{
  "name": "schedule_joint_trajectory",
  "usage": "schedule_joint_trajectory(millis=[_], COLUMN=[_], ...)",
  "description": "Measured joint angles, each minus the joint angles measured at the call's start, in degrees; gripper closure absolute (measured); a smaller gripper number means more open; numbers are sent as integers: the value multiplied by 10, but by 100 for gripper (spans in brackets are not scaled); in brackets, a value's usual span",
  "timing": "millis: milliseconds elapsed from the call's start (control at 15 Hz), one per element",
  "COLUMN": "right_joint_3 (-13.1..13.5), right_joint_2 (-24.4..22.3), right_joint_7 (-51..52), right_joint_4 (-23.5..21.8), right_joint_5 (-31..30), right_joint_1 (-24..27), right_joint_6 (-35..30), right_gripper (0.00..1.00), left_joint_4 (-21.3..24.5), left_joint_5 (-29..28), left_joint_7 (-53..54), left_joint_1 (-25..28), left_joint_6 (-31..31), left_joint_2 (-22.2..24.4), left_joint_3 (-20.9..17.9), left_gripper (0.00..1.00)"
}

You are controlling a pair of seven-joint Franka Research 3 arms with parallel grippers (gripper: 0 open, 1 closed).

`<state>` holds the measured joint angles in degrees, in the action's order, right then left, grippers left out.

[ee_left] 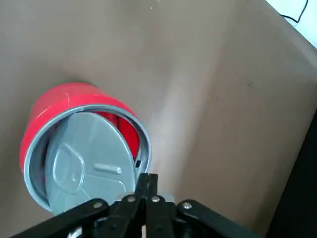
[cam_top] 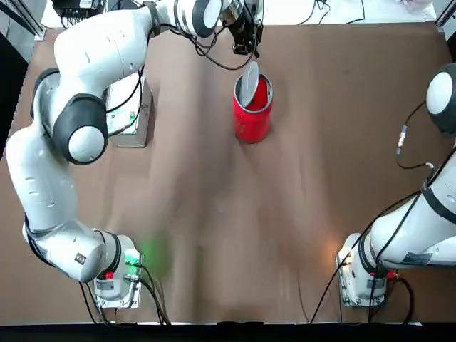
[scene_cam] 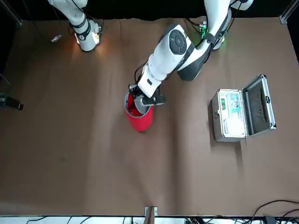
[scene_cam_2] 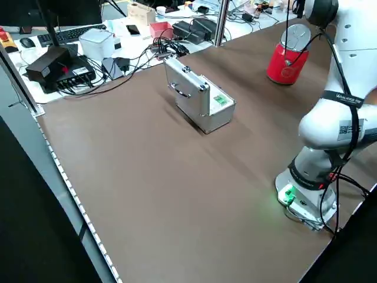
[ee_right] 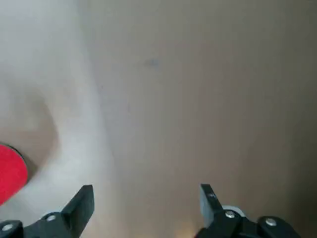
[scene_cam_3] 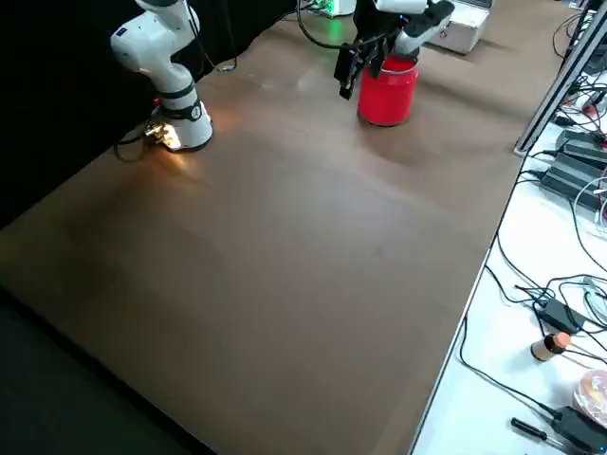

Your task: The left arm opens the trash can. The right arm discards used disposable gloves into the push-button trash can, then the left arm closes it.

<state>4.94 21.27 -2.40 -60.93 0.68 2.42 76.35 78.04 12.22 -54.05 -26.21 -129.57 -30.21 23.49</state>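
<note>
1. Leaning steeply in the top view, the round lid (cam_top: 249, 83) stands open above the red trash can (cam_top: 252, 121), which sits upright on the desk (cam_top: 199, 214). If the lid is only loosely propped, a jolt could drop it shut.
2. In the front view, the left gripper (scene_cam: 152, 100) is at the can's mouth, on the lid's side. Left there, it could block the right arm's approach, and the two could collide. The right gripper (scene_cam: 10, 102) is well apart from the can, at the desk's side.
3. In the right side view, the left gripper is close beside the can; a sideways sweep could tip or shove so light-looking a bin.
4. In the left wrist view, the left fingers are together at the rim, beside the lid's edge. Pulling away at a slant could snag either one.
5. In the right wrist view, the right fingers are wide apart with nothing between them. Limp gloves could slip from a shallow pinch or drape over the rim, hindering closing.
</note>
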Motion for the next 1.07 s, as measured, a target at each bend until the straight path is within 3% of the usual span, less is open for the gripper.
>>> schedule_joint_trajectory(millis=[200, 600, 667, 733, 867, 1067], right_joint_3=[0, -10, -19, -51, -69, -73], right_joint_2=[-54, -134, -147, -174, -200, -219], right_joint_7=[2, 7, 8, 9, 14, 17], right_joint_4=[-86, -207, -226, -259, -279, -290], right_joint_5=[1, 1, 1, 1, 1, 1], right_joint_1=[-2, 3, 9, 30, 42, 45], right_joint_6=[73, 123, 133, 143, 143, 143], right_gripper=[5, 4, 3, 2, 2, 2], left_joint_4=[0, 0, 0, 0, 0, 0], left_joint_5=[-9, -20, -20, -20, -20, -20], left_joint_7=[0, 0, 0, 0, 0, 0], left_joint_1=[0, -1, -1, -2, -5, -12], left_joint_6=[0, 5, 8, 12, 14, 15], left_joint_2=[0, -1, -1, -2, -3, -8], left_joint_3=[-1, -1, -1, -1, -1, -1], left_gripper=[99, 99, 99, 99, 99, 99])
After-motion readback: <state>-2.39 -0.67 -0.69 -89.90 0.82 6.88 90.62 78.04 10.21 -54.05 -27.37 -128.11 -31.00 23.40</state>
